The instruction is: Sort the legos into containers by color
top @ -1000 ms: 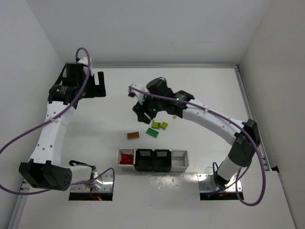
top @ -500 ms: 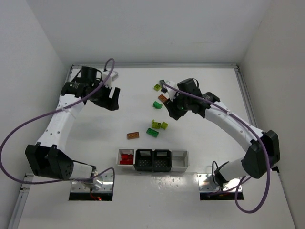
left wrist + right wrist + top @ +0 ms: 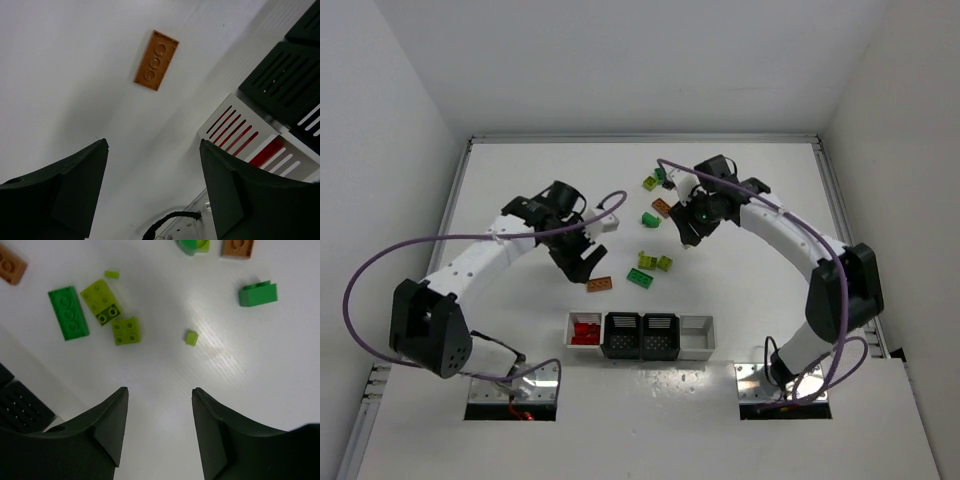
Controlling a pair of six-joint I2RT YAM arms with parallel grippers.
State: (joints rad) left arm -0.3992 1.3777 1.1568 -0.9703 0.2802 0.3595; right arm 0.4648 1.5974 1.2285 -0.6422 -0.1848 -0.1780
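White surface (image 3: 750, 290) carrying a row of four joined containers (image 3: 696, 337), the outer two white and the inner two black. The left white one holds red legos (image 3: 584, 331). The left claw (image 3: 155, 200) gapes wide, gripping nothing. One brown-orange lego (image 3: 156, 60) lies ahead of its fingertips. The right claw (image 3: 159, 440) likewise gapes empty. Two yellow-green legos (image 3: 102, 301) and one flat green lego (image 3: 68, 312) lie ahead, leftward.

a white table (image 3: 520, 165) sits inside white walls (image 3: 620, 70), a rail (image 3: 832, 200) along its right edge.

Left tool (image 3: 152, 150) spread, right tool (image 3: 159, 392) spread
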